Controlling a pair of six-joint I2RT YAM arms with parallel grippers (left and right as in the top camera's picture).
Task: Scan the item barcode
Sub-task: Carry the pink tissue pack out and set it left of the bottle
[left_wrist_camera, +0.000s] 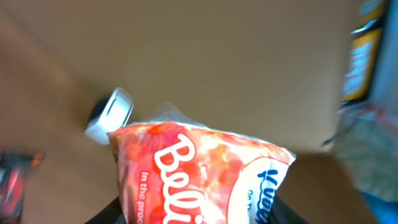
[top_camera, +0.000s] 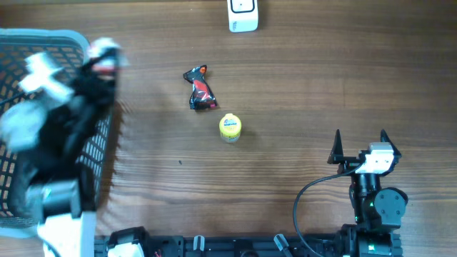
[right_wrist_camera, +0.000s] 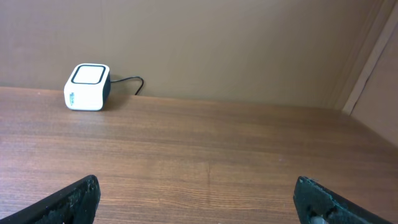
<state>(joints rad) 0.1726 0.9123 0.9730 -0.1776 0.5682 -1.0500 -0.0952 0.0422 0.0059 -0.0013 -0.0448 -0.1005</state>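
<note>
Closest to the left wrist camera, a red-and-white packet [left_wrist_camera: 199,174] with white lettering fills the lower middle of the view. It is clamped in the left gripper [left_wrist_camera: 193,214], whose dark fingers [left_wrist_camera: 104,217] show on either side of it at 6 o'clock. Beyond the packet, toward 10 o'clock, the white scanner [left_wrist_camera: 111,114] appears small and tilted in the view, right by the packet's edge.

From overhead, the blue basket [top_camera: 43,34] takes up the 9 o'clock edge of the worktop [top_camera: 300,78]. The left arm [top_camera: 71,121], badly blurred, hangs over the basket's 3 o'clock rim, and the packet is only a white and red smear at the arm's 12 o'clock end. Near the middle of the worktop lies a black-and-red wrapper [top_camera: 200,89], and a yellow-lidded pot [top_camera: 230,127] stands just beside it at its 5 o'clock. The scanner sits at the 12 o'clock edge. At 4 o'clock the right gripper [top_camera: 360,135] is raised, its jaws spread wide and pointing toward 12 o'clock, facing the scanner from well apart.
</note>
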